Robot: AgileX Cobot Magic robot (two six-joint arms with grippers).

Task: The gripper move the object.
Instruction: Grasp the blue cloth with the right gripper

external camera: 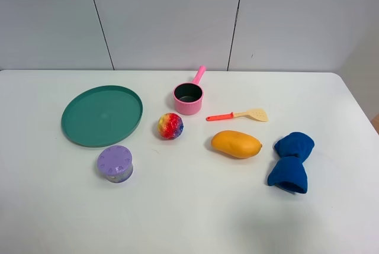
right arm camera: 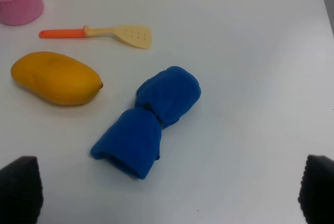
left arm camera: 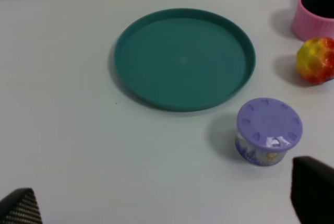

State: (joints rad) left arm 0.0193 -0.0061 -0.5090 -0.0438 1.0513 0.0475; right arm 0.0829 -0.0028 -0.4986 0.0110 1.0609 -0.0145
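Note:
The deep-blue cloth bundle point(external camera: 291, 161), pinched in the middle like a bow, lies on the white table point(external camera: 195, 212) at the right. No arm shows in the high view. In the right wrist view the bundle point(right arm camera: 148, 121) lies flat, with the right gripper point(right arm camera: 168, 192) open and empty, its black fingertips point(right arm camera: 19, 188) wide apart and short of the bundle. The left gripper point(left arm camera: 166, 203) is open and empty, its fingertips point(left arm camera: 313, 190) well above the table.
An orange mango point(external camera: 236, 144) lies just left of the bundle. A rainbow ball point(external camera: 170, 125), a pink pot point(external camera: 188, 97), a small spatula point(external camera: 238, 115), a green plate point(external camera: 133, 125) and a purple tub point(external camera: 115, 163) lie further left. The table's right edge point(external camera: 362, 112) is close to the bundle.

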